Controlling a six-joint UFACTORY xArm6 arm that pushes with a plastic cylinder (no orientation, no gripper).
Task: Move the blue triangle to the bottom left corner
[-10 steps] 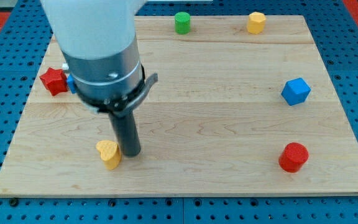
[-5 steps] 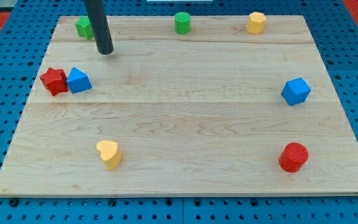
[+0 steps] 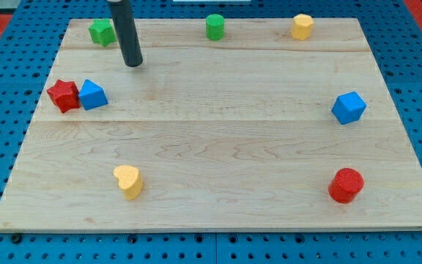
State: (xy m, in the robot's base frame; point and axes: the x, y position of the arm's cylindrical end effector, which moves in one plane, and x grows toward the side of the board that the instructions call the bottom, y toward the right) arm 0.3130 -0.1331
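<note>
The blue triangle (image 3: 92,95) sits near the board's left edge, touching a red star-shaped block (image 3: 64,95) on its left. My tip (image 3: 133,63) is above and to the right of the blue triangle, apart from it, near the view's top left. The rod rises from the tip out of the top of the view. A yellow heart block (image 3: 128,181) lies toward the bottom left of the wooden board (image 3: 218,147).
A green block (image 3: 102,32) sits at the top left just left of the rod. A green cylinder (image 3: 215,26) and a yellow hexagon (image 3: 302,26) are along the top edge. A blue cube (image 3: 349,108) and a red cylinder (image 3: 345,185) are at the right.
The arm moved from beside the yellow heart and the tip went to the top left; in the last half second it shifted slightly right and down. No block moved.
</note>
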